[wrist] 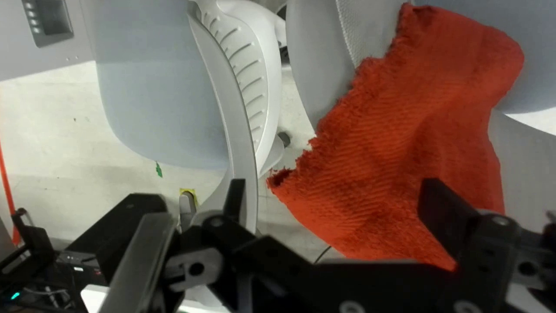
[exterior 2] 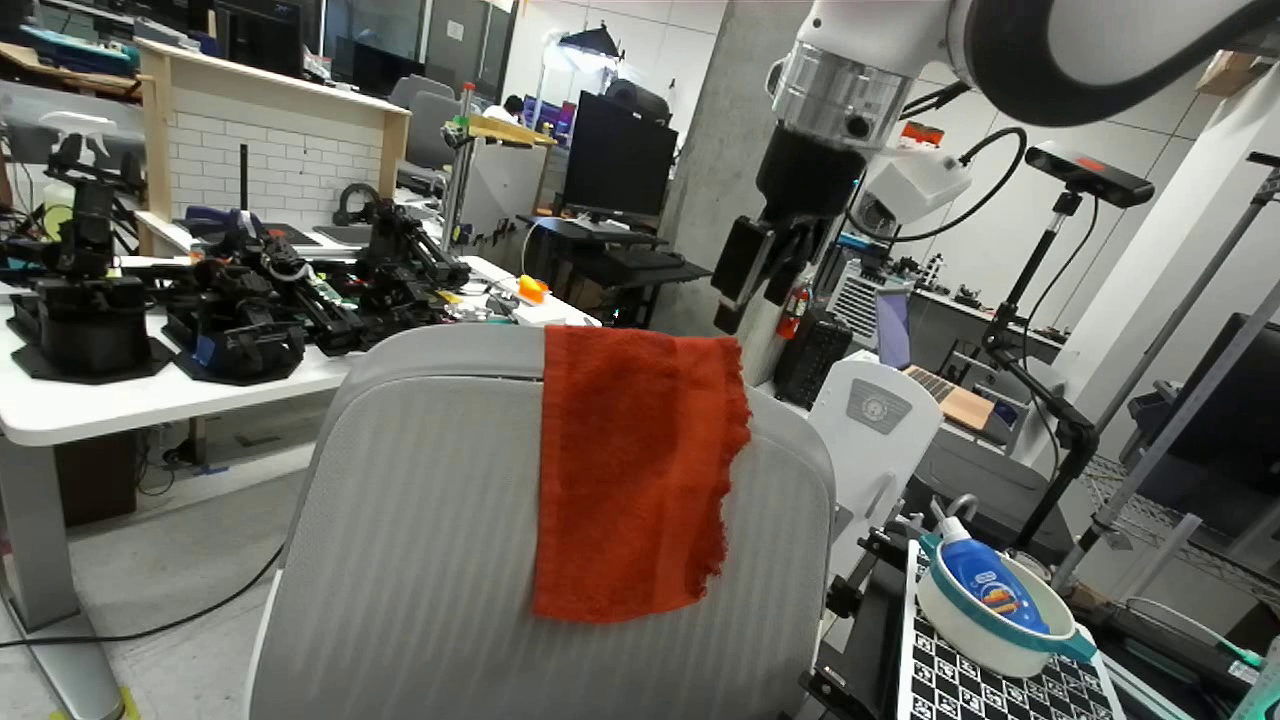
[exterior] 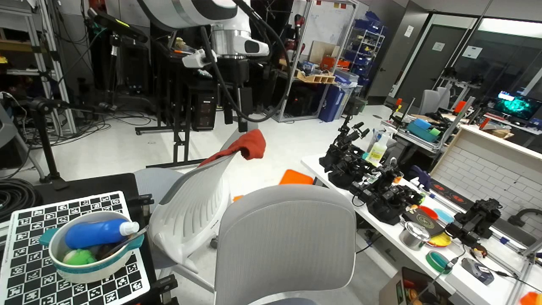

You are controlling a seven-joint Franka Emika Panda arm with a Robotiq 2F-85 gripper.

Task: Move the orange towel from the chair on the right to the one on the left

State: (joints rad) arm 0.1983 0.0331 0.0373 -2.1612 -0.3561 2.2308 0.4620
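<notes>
- Arm [exterior: 230, 42] extends in from the upper part of both exterior views; wrist bent, gripper [exterior: 236, 125] pointing down.
- Wrist view: fingers [wrist: 447, 217] spread wide apart.
- Orange towel [exterior 2: 640, 470] draped over backrest of grey chair [exterior 2: 420, 520], just below fingertips; contact cannot be told.
- Wrist view: towel spans most of the gap, passing behind one finger.
- Second chair [exterior: 288, 241] near the first.

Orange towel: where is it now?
In an exterior view, the orange towel hangs over the top of a gray chair's backrest, below and left of the gripper.
</notes>
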